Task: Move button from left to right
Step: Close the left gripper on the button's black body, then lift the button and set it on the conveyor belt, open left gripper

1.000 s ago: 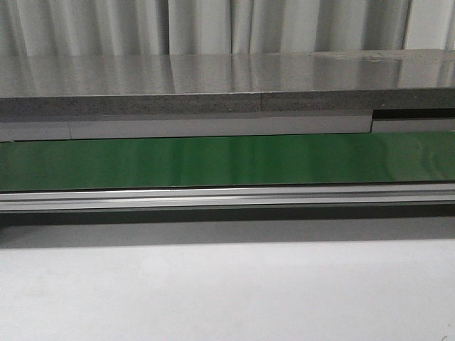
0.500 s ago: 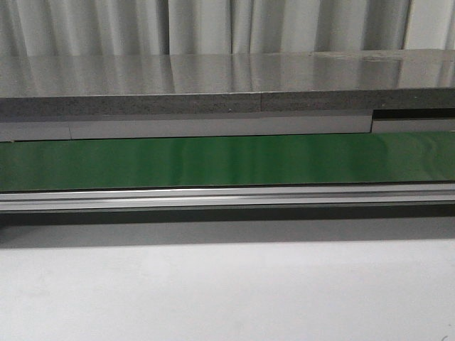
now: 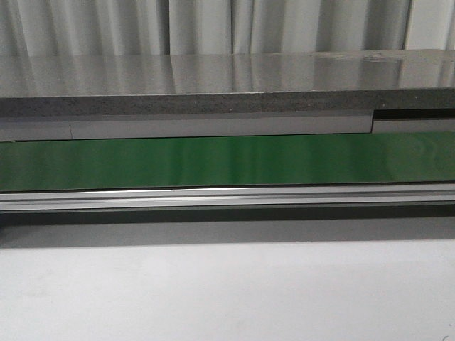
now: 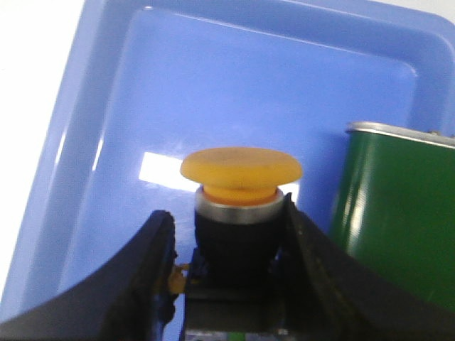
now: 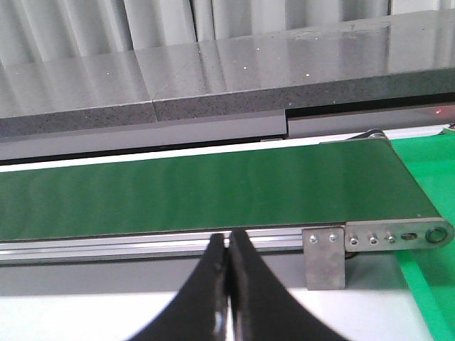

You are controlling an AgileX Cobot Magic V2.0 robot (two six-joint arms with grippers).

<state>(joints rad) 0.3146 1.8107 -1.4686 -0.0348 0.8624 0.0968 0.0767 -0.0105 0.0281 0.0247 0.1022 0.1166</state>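
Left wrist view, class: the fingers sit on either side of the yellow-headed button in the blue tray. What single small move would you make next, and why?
Probably a short straight lift. The left gripper already has its fingers against the black body of the button, which sits over the blue tray. The end of the green conveyor belt is close beside it, so rising first likely avoids knocking it. The right gripper is shut, over by the green conveyor belt.

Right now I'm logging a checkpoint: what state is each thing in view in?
button: tipped on its side, between the left tool's fingers, over the blue tray.
left tool: closed on the button's black body.
right tool: shut, holding nothing.
blue tray: nothing else seen in it.
green belt: bare.
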